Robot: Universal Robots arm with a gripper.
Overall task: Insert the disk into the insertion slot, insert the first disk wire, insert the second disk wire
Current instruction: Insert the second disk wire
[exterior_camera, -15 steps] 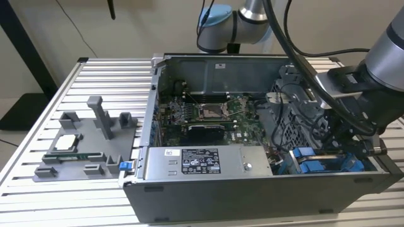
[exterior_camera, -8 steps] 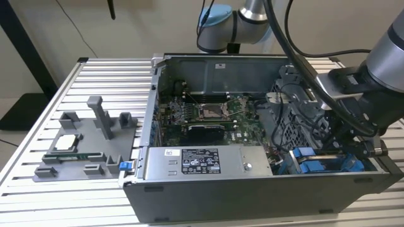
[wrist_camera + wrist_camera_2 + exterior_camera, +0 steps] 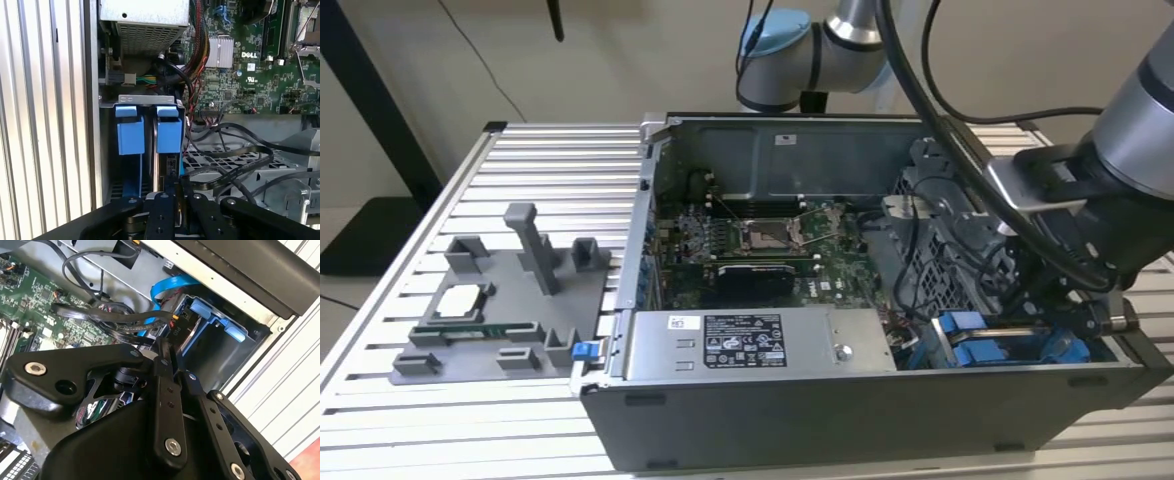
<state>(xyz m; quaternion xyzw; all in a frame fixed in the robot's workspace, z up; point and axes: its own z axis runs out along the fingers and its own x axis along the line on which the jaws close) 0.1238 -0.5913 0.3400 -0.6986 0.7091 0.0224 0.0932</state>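
In the open computer case (image 3: 854, 330) on the slatted metal table (image 3: 534, 170), we are reaching down with our gripper (image 3: 1067, 310) into the corner at the exterior view's right, beside the boxy steel power supply (image 3: 761, 342) with its black label. There the insertion slot (image 3: 987, 340) is showing its bright blue rails and tabs against grey metal. In the first wrist view the slot (image 3: 145, 127) is presenting two blue tabs side by side under a grey bracket, and the disk (image 3: 161, 167) is standing on edge between them, already well down in the bay, its thin silver side running from the tabs toward our fingers (image 3: 165, 210). In both wrist views our gripper (image 3: 172, 372) is sitting with the black fingers drawn close together, the tips meeting right at the disk's near edge; they are looking closed on it, though we cannot tell how firmly they are pinching. In the second wrist view the disk (image 3: 187, 337) is standing on edge by our fingertips, with a flat blue cable (image 3: 167, 292) curling above it. Black wires (image 3: 235, 160) are looping loose over the perforated cage, just beside the slot, and are running toward the green motherboard (image 3: 250, 70). On the table at the exterior view's left, a grey fixture (image 3: 507, 300) is holding small parts, well apart from our arm.
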